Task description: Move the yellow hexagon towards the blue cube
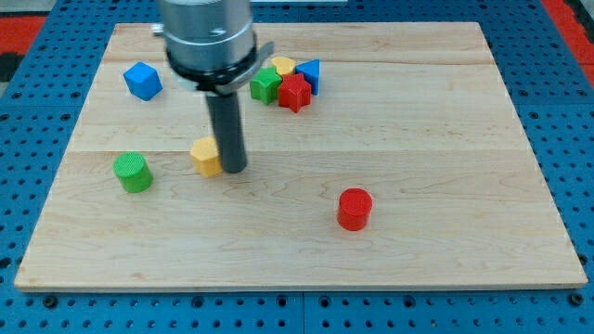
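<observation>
The yellow hexagon (206, 156) lies left of the board's middle. My tip (234, 170) stands right against its right side. The blue cube (143, 81) sits at the view's upper left, well above and to the left of the hexagon.
A green cylinder (133, 172) lies left of the hexagon. A red cylinder (355, 208) sits at lower right. A cluster at the top middle holds a green star (266, 85), a red star (294, 93), a yellow block (283, 66) and a blue triangle (310, 74). The wooden board (445, 139) rests on a blue pegboard.
</observation>
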{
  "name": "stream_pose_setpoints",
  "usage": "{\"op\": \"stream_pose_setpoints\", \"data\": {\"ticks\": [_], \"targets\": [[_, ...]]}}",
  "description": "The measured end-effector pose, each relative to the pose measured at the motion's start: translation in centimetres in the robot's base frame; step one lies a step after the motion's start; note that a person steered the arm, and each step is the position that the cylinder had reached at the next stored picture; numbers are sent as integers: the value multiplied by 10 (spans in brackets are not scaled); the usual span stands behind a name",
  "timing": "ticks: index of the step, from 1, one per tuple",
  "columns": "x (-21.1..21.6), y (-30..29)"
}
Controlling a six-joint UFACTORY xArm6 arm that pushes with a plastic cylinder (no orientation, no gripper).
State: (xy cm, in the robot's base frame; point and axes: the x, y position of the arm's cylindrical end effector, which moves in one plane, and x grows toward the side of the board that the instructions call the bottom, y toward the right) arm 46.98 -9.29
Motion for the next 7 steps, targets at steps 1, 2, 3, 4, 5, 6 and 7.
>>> {"op": "stream_pose_setpoints", "data": {"ticks": [1,2,3,4,5,6,7], "targets": [[13,-24],[-5,-28],[-38,-43],[-35,-50],[-19,-60],[-16,-78],[-43,-100]]}}
